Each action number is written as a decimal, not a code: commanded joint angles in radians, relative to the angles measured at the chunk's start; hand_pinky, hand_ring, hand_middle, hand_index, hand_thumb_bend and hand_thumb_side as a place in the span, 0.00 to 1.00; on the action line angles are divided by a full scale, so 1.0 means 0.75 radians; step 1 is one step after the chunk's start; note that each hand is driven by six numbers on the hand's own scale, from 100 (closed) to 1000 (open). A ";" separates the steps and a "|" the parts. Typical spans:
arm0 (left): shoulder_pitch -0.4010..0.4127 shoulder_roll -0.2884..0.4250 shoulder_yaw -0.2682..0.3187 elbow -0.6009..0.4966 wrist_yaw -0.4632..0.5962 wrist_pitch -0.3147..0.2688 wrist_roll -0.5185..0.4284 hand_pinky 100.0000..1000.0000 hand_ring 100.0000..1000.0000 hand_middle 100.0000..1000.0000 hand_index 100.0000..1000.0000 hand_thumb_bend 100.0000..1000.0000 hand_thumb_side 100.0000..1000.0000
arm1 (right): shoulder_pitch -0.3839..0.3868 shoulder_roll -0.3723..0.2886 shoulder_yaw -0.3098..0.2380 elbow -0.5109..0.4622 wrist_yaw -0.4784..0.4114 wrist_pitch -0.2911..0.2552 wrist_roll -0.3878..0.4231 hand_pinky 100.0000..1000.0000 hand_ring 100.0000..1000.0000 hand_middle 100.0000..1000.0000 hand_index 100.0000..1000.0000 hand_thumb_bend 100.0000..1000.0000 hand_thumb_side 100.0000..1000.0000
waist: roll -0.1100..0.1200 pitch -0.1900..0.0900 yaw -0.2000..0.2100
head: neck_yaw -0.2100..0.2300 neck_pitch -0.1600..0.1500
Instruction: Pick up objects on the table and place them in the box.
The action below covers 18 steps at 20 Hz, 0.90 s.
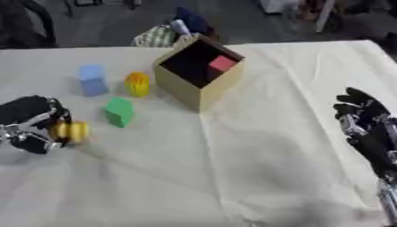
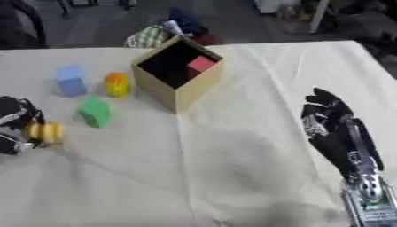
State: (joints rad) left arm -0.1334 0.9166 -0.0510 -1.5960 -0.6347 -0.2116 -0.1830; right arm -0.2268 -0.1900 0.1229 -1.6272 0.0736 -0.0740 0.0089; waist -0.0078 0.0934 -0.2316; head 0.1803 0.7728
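A tan wooden box (image 1: 186, 86) stands open at the table's back middle, with a red block (image 1: 223, 64) inside it. Left of the box lie a blue block (image 1: 92, 80), a yellow-orange round piece (image 1: 138, 84) and a green block (image 1: 119, 111). At the left edge my left hand (image 1: 31, 123) has its fingers curled round a yellow ridged piece (image 1: 71, 131) just above the cloth. My right hand (image 2: 335, 128) rests open at the right, fingers pointing up, apart from every object.
A cream cloth (image 1: 256, 155) with folds covers the table. Behind the box, past the far edge, sits a checked and dark bundle (image 1: 167, 33). Open cloth lies in front of the box and between the hands.
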 commanded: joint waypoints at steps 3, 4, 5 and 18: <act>-0.267 0.095 0.022 -0.126 0.097 0.073 -0.007 0.26 0.22 0.17 0.38 0.11 0.00 | -0.004 -0.017 -0.003 -0.012 0.001 -0.001 0.003 0.76 0.78 0.76 0.89 0.00 0.39 | 0.009 -0.038 -0.009 | -0.001 -0.004; -0.346 0.071 -0.006 -0.103 0.083 0.083 -0.009 0.26 0.22 0.17 0.38 0.10 0.00 | -0.004 -0.014 0.000 -0.012 -0.001 -0.002 0.005 0.76 0.78 0.76 0.89 0.00 0.39 | 0.008 -0.040 -0.014 | 0.001 -0.004; -0.426 0.037 -0.040 -0.063 0.067 0.091 -0.011 0.26 0.22 0.18 0.38 0.09 0.00 | -0.003 -0.012 0.004 -0.011 -0.002 -0.002 0.008 0.76 0.78 0.76 0.89 0.00 0.39 | 0.007 -0.042 -0.020 | 0.002 -0.004; -1.065 -0.594 -0.102 0.879 -0.505 0.088 0.195 0.35 0.29 0.24 0.46 0.09 0.00 | -0.012 0.004 0.028 -0.011 -0.023 -0.002 0.029 0.76 0.78 0.76 0.89 0.00 0.39 | 0.004 -0.016 -0.103 | 0.030 -0.004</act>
State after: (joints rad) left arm -0.9035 0.4795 -0.1500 -0.9742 -0.9815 -0.1487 -0.0667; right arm -0.2207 -0.1805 0.1431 -1.6219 0.0632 -0.0742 0.0278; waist -0.0078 0.0871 -0.3109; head 0.1971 0.7729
